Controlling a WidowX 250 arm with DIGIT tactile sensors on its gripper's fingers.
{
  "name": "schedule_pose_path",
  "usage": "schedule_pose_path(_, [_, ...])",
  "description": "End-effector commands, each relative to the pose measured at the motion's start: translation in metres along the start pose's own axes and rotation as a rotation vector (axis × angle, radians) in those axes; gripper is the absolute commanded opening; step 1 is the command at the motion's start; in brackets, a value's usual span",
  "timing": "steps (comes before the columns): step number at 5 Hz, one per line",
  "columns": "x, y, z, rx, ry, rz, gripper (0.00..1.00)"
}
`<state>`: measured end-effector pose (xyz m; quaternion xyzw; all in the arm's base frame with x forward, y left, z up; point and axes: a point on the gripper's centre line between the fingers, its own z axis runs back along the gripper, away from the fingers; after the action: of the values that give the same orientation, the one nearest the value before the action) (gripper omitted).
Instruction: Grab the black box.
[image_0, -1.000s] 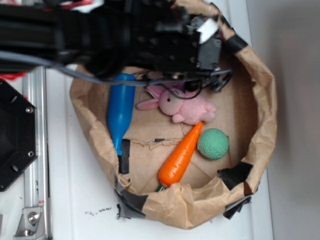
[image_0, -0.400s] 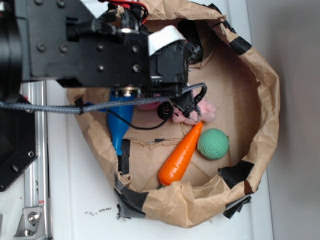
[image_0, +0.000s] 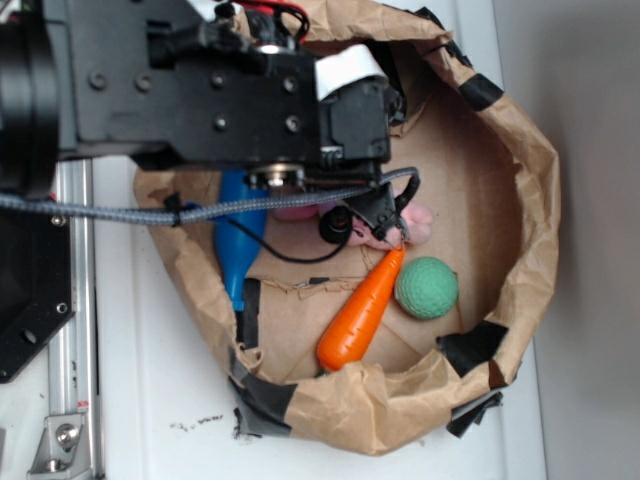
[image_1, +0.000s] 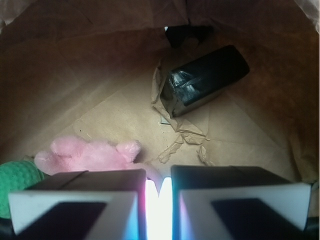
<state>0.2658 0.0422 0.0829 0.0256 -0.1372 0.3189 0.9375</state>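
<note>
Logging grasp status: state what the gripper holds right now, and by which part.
Nothing is held. The gripper is nearly shut on empty air, and the black box lies apart from it, ahead on the bag floor.

The exterior camera looks straight down from above at the brown paper bag (image_0: 520, 180) and the white table (image_0: 150, 400), and the black arm (image_0: 200, 90) covers the upper left part of its picture. The wrist camera sits just behind the gripper (image_1: 159, 200) and looks forward and down into the bag from very near, so the two finger pads (image_1: 75, 205) fill its lower edge. Both views share the bag's floor, with the pink plush rabbit (image_0: 418, 222) (image_1: 85, 156) and the green ball (image_0: 427, 287) (image_1: 17, 182).
</note>
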Motion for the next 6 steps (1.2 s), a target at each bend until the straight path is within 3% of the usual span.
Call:
schedule_pose_path(1, [0.029,0.021,-0.008,0.043,-0.053,0.072,1.0])
schedule_pose_path(3, [0.047,0.045,-0.026,0.113,-0.069,0.194,1.0])
schedule_pose_path(6, [0.075,0.041,-0.037,0.141,-0.095,0.256,1.0])
